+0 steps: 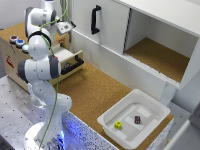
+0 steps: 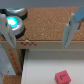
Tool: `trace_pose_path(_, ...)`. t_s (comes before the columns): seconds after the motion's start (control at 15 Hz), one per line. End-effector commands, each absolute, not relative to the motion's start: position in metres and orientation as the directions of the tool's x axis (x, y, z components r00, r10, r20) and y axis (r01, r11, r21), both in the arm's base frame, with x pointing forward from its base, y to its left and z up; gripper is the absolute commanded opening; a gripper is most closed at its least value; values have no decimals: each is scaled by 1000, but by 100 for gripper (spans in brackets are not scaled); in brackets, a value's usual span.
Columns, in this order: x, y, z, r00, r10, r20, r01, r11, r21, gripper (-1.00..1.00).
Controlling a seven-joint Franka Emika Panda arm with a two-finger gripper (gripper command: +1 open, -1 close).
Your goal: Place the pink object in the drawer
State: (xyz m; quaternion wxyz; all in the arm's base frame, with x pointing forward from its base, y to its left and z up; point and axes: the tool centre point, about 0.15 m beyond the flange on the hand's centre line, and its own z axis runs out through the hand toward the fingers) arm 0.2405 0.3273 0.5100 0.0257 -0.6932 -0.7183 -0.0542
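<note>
1. The claw (image 2: 41,31) hangs above the drawer (image 1: 69,56), with its two fingers (image 2: 74,26) wide apart and nothing between them.
2. In the wrist view the pink object (image 2: 62,77) lies on the white inside of the drawer, below the claw and not touching it.
3. The drawer is pulled out from the light wooden box (image 1: 15,60), and its black bar handle (image 1: 73,64) points toward the cork worktop (image 1: 95,92).
4. I judge that the placing step is at its end: the object looks released inside the drawer.
5. The next move probably calls only for lifting the claw straight up, without touching the drawer walls or the object.
6. The white tub (image 1: 132,120) with a yellow cube (image 1: 118,125) and a dark cube (image 1: 137,119) stands well apart.
</note>
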Motion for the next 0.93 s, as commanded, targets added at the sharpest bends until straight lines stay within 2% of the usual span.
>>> trace_pose_path(0.0, 226, 338, 519, -8, 993, 118, 1000, 6, 15, 100)
trace_pose_path(0.13, 218, 347, 523, -25, 991, 135, 1000, 24, 11, 100)
trace_pose_path(0.47, 189, 379, 538, -40, 994, 98, 998, 34, 53, 100)
trace_pose_path(0.67, 162, 399, 549, -100, 992, 74, 993, 95, 63, 100)
trace_pose_path(0.87, 145, 413, 555, -143, 986, 83, 987, 136, 81, 100)
